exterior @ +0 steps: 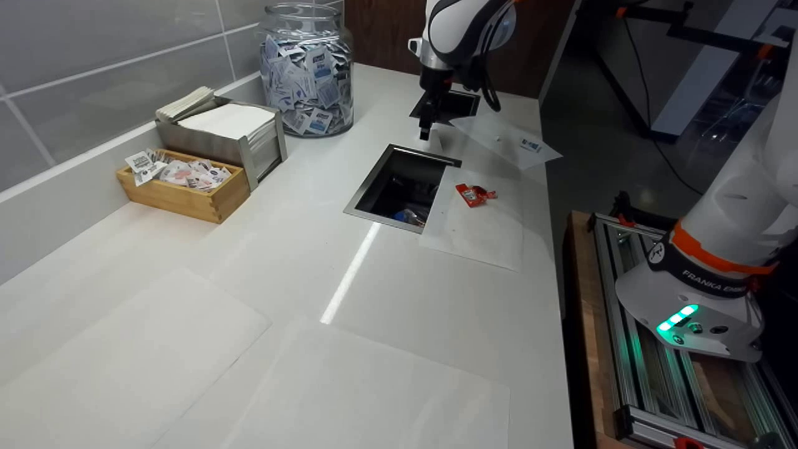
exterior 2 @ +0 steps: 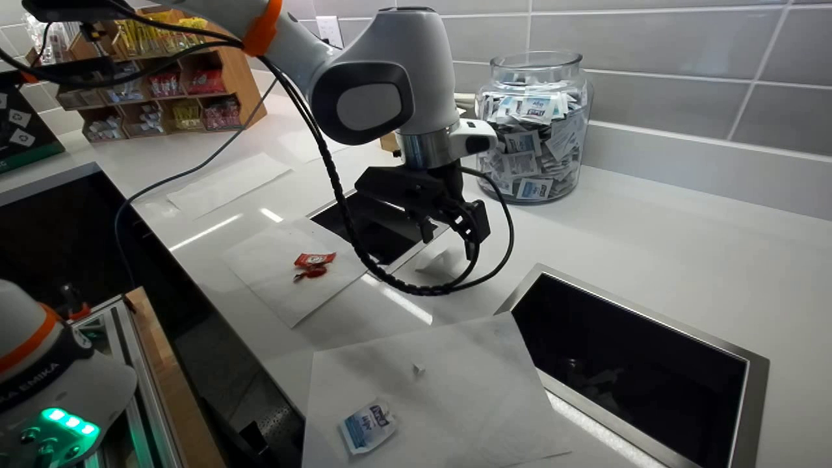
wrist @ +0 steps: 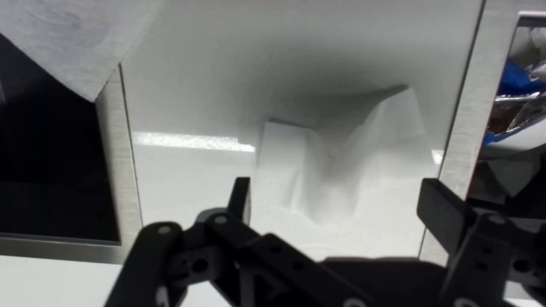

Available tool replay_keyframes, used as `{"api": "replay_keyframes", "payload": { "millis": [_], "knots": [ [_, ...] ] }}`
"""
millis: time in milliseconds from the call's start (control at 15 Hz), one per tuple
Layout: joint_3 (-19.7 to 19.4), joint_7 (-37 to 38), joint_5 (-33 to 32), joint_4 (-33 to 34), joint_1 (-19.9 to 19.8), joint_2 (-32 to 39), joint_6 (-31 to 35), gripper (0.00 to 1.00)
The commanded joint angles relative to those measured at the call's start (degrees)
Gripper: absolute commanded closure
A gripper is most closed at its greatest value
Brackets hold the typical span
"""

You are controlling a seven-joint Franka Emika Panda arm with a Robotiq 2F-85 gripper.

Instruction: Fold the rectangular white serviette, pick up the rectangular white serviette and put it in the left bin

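Jaws of the gripper stand wide apart and clamp nothing. In the wrist view, the white serviette shows between them, rumpled on the counter between the wrapper bin and the dark bin. Picking up seems to be the step in hand; whether the fold is finished, one cannot tell.

To do this well, the whole arm should descend straight, because one fingertip appears close to the metal rim of the wrapper bin, and its height is not clear. Next, the gripper should be centred over the soft valley of the paper. At last, it should go almost to the counter and close slowly, so that the serviette gathers instead of sliding away. Judged from the robot base, the wrapper bin is probably the left one.

As for materials, the counter is hard and glossy. Both bins are rectangular, with brushed metal rims. A flat paper sheet, thin and a little crinkled, reaches with one corner over the dark bin. The serviette is matte and has two raised peaks. On the sheet lies a small shiny packet.
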Motion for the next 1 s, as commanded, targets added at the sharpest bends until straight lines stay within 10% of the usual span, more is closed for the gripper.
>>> {"api": "replay_keyframes", "payload": {
  "millis": [0, 933],
  "knots": [
    [1.1, -3.6, 1.8, -0.1, -1.5, 0.3, -3.2, 0.0],
    [1.3, -8.0, 2.5, 1.5, -2.0, 2.3, -5.3, 1.0]
  ]
}}
